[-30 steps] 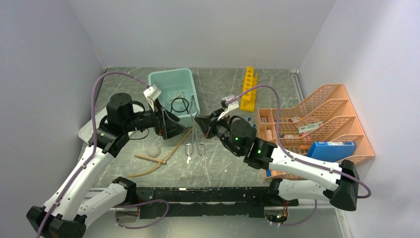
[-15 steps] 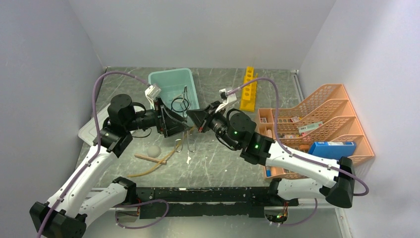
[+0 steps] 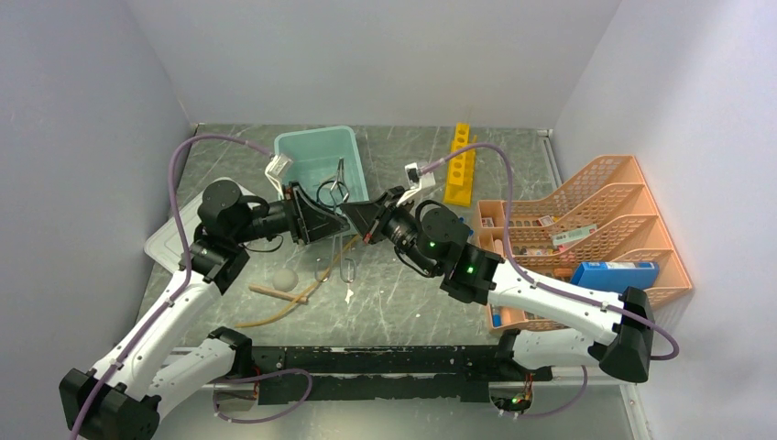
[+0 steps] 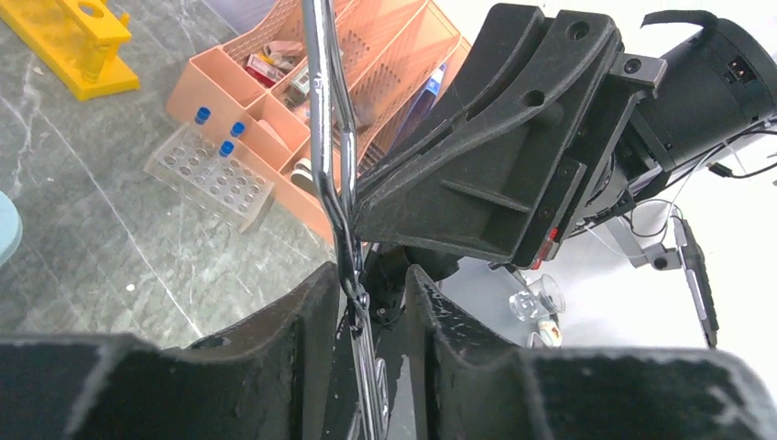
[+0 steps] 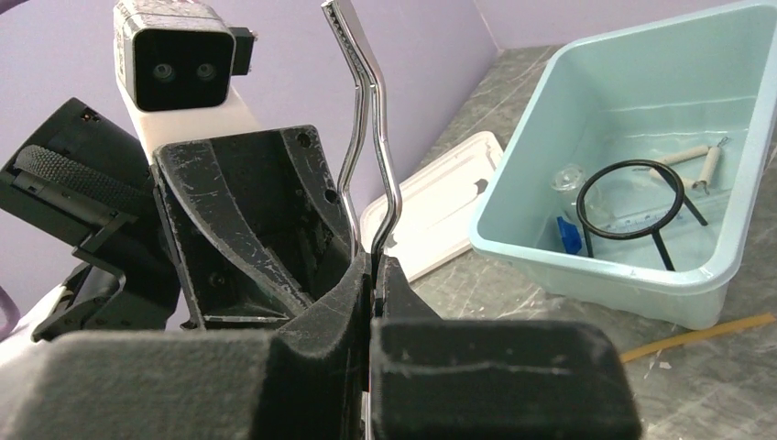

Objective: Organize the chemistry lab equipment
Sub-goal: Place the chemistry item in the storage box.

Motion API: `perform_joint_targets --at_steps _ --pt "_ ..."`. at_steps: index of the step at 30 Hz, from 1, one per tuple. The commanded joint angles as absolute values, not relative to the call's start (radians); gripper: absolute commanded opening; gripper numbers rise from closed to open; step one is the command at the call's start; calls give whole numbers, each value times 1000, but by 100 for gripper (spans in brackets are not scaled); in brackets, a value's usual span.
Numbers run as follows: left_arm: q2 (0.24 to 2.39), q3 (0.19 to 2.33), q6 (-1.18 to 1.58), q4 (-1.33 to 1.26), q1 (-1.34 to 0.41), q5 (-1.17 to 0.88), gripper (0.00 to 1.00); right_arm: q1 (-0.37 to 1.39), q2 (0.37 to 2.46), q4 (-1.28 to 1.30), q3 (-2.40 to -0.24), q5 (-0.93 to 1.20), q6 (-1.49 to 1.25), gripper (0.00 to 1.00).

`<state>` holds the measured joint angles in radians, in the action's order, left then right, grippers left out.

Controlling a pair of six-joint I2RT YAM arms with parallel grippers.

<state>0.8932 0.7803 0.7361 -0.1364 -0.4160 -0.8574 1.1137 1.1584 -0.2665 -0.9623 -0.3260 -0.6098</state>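
Observation:
A silver wire clip [image 3: 341,174] hangs upright in the air in front of the teal tub [image 3: 293,147]. My right gripper [image 3: 355,221] is shut on its middle, and its bent legs rise above the pads [image 5: 366,119]. My left gripper [image 3: 341,223] faces it tip to tip. The left jaws stand part open around the clip [image 4: 322,137], which lies against one finger [image 4: 316,302] with a gap to the other. A black wire ring stand [image 5: 632,197] lies inside the tub. The yellow test-tube rack [image 3: 461,163] stands at the back. A tan hose [image 3: 293,298] and a wooden stick [image 3: 275,292] lie at front left.
The orange mesh organiser [image 3: 586,229] with a blue box [image 3: 612,275] fills the right side. A clear tube tray [image 4: 211,174] with blue-capped tubes [image 4: 202,115] sits beside it. The grey-white lid [image 3: 169,234] lies at left, and a white ball [image 3: 285,278] is near the stick.
My right gripper raised the clip a little higher and carried it left to the left gripper. The left jaws have narrowed around it.

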Motion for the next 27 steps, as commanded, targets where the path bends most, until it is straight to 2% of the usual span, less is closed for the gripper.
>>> perform_joint_targets --at_steps 1,4,5,11,14,16,18,22,27 --pt "893 770 763 -205 -420 -864 31 1110 1148 -328 -979 -342 -642 0" --pt "902 774 757 -195 -420 -864 7 1110 1145 -328 -974 -339 -644 0" --pt "903 775 755 -192 -420 -863 5 1109 1143 -328 -971 -339 -644 0" --pt "918 813 719 -134 -420 -834 5 1110 1132 -293 -972 -347 -640 2" --pt "932 867 661 -36 -420 -783 5 1109 1109 -277 -965 -371 -620 31" --pt "950 909 620 48 -419 -733 5 1109 1091 -254 -965 -389 -592 43" --pt "978 967 570 141 -419 -675 5 1108 1071 -219 -963 -418 -579 48" --pt "1039 1093 504 280 -419 -519 5 1109 1011 -184 -920 -463 -567 54" --pt "1130 1273 419 426 -418 -317 5 1106 927 -125 -865 -518 -564 56"
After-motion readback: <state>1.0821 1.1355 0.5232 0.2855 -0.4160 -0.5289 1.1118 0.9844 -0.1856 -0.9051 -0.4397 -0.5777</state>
